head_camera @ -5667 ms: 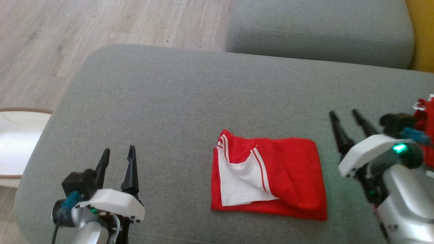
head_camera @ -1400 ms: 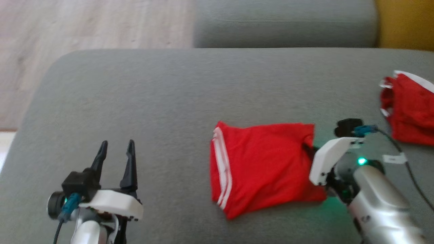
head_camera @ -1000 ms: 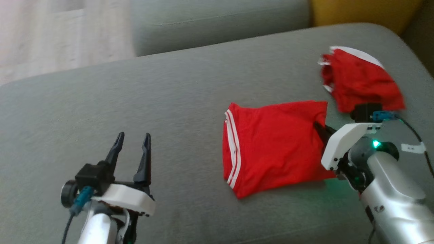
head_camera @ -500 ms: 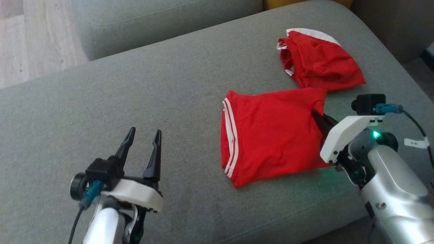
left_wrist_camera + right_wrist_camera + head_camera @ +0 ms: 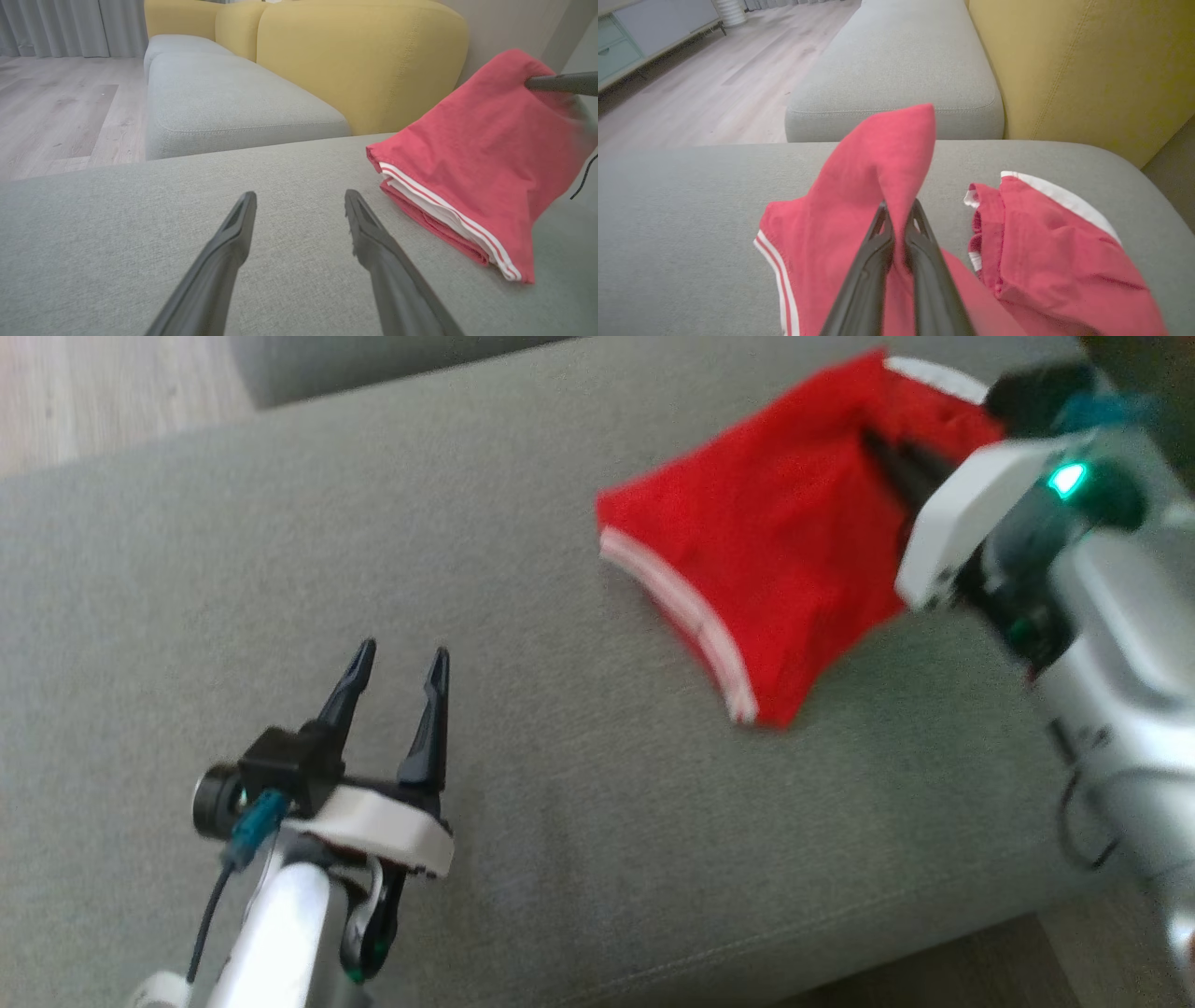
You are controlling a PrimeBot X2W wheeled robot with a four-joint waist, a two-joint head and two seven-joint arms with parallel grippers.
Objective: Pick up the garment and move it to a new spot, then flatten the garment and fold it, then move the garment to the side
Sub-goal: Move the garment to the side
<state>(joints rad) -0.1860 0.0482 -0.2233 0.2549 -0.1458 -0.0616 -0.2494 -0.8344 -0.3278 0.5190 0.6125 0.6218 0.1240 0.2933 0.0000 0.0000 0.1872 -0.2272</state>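
The folded red garment [image 5: 766, 560] with white stripes along one hem lies on the grey sofa cushion [image 5: 280, 523]. Its right edge is lifted off the cushion, and its striped hem still rests on the cushion. My right gripper [image 5: 885, 446] is shut on that raised edge. In the right wrist view the cloth [image 5: 878, 182] rises in a peak between the closed fingers [image 5: 871, 261]. My left gripper [image 5: 401, 658] hovers open and empty over bare cushion to the garment's left. In the left wrist view the garment [image 5: 472, 158] sits right of that gripper [image 5: 299, 196].
A second crumpled red garment with a white band [image 5: 1045, 252] lies just right of the held one. A yellow backrest [image 5: 1087, 70] stands behind, with another grey cushion [image 5: 224, 98] and wooden floor [image 5: 51, 112] beyond. The cushion's front edge [image 5: 840, 961] runs near my right arm.
The head camera has swung, shifting the whole picture. My right gripper has raised the garment's right edge and carried it toward the second red garment. The left gripper stays open.
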